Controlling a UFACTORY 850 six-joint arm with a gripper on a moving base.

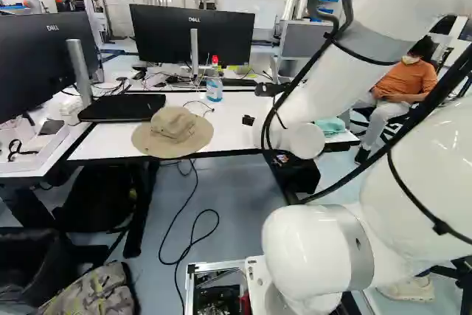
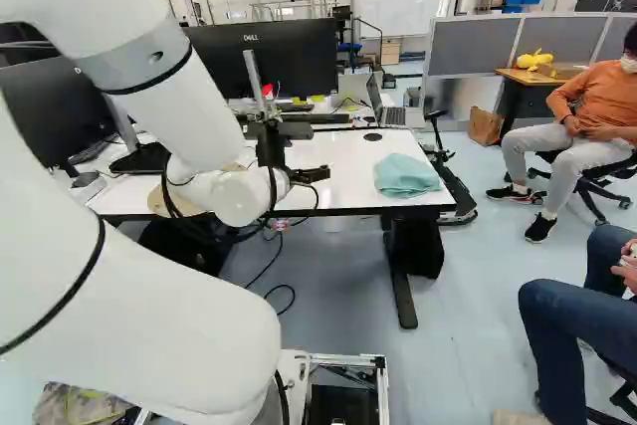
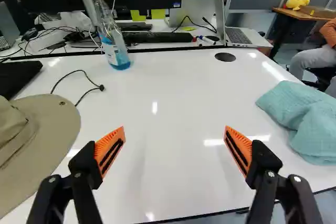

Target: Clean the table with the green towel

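Wrist view: my claw [image 3: 173, 148] is spread wide, orange pads [image 3: 109, 145] well apart, nothing between them, hanging over bare white table [image 3: 178, 93] near its front edge. The green towel [image 3: 304, 121] sits bunched in a loose heap off to the side of my right finger, near the table's right front corner, clear of both fingers and not touching them. Right base view confirms it: towel [image 2: 405, 174] close to the table's right edge, gripper [image 2: 299, 174] toward the middle of the front edge, a clear stretch of tabletop between. The heap has no strong long axis; it looks slightly longer along the table's depth than its width, hard to be sure. So my read is that the key offset is sideways toward the right edge, hardly any forward. On the other side a tan hat [image 3: 26, 145] covers the left front area, and a spray bottle [image 3: 110, 35] stands near the back edge with a loose cable [image 3: 79, 85] in front of it; all lie away from the towel.
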